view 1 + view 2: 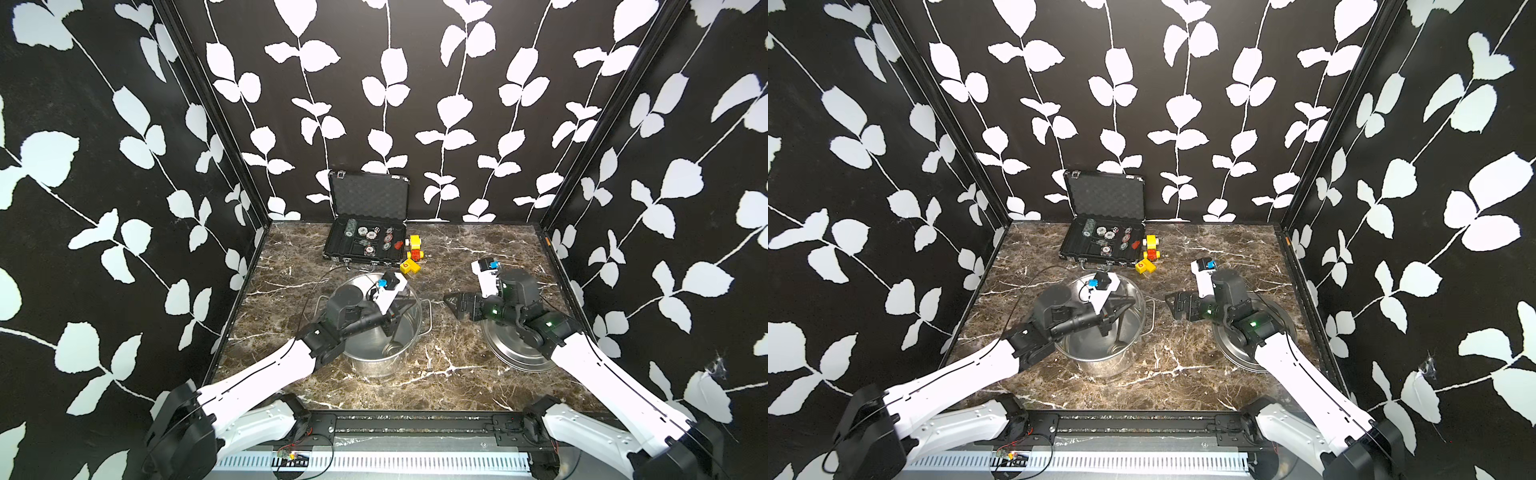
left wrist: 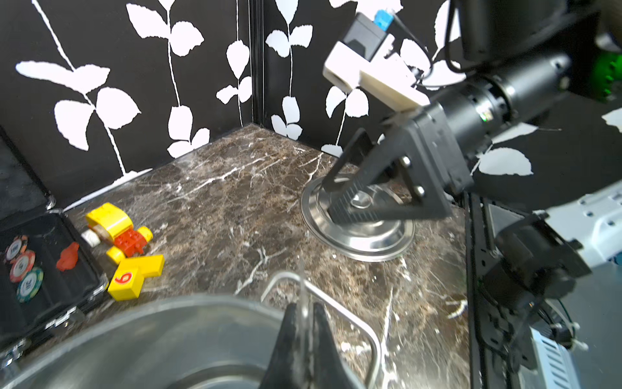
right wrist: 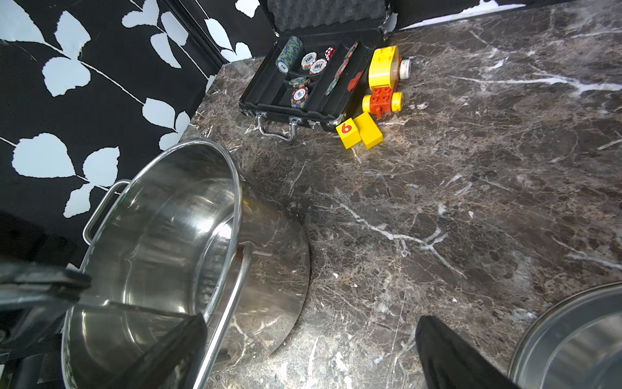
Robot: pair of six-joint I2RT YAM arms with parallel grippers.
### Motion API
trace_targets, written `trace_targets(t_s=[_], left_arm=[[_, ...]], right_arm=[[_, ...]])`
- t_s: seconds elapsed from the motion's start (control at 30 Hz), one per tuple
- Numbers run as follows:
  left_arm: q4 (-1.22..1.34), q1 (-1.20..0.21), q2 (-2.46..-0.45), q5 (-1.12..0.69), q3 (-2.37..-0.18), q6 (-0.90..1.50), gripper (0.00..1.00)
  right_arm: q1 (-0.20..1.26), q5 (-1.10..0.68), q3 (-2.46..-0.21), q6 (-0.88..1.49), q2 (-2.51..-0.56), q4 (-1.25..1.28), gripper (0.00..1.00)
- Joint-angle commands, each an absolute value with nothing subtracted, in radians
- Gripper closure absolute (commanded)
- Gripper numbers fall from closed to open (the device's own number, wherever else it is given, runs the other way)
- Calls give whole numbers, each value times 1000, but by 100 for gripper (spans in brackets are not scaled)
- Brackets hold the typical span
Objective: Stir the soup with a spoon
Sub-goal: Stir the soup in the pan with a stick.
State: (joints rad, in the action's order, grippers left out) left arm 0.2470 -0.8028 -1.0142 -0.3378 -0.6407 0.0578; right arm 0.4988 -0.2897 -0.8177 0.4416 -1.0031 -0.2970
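A steel pot (image 1: 374, 368) (image 1: 1100, 368) stands left of centre on the marble table. My left gripper (image 1: 392, 328) (image 1: 1113, 328) hovers over it, shut on the thin silver spoon (image 1: 394, 345) (image 1: 1118, 345), held roughly level above the rim. In the left wrist view the spoon handle (image 2: 302, 279) sticks out between the closed fingers (image 2: 289, 340) above the pot rim (image 2: 161, 303). No soup shows; the pot's inside (image 3: 151, 235) looks like bare steel. My right gripper (image 1: 451, 303) (image 3: 309, 353) hovers open between pot and lid, holding nothing.
The round steel lid (image 1: 515, 357) (image 2: 370, 246) (image 3: 572, 336) lies under the right arm. An open black case of poker chips (image 1: 365, 245) stands at the back, with a yellow toy car (image 1: 414, 247) and a yellow block (image 1: 409, 266) beside it. Patterned walls enclose three sides.
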Motion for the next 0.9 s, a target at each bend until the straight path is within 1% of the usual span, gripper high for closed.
trace_targets(t_s=[0.0,0.23,0.5,0.7,0.77,0.87], left_arm=[[175,-811,-916,-325,-596,30,100],[89,-810,-717,-192,-504,38,100],[52,-794,-566,-39,-449,39,100],[14,-712,-504,42,-430,75,100],[13,-655,-495,52,-427,86,100],[31,-626,-506,80,-429,77,100]], right_arm=[[509,-305,-826,446,-1016,-254,1],[514,-309,-838,438,-1039,-251,1],[521,-310,-824,442,-1050,-235,1],[523,-295,-810,437,-1032,-247,1],[523,-291,-800,438,-1025,-247,1],[523,-286,-792,438,-1017,-247,1]])
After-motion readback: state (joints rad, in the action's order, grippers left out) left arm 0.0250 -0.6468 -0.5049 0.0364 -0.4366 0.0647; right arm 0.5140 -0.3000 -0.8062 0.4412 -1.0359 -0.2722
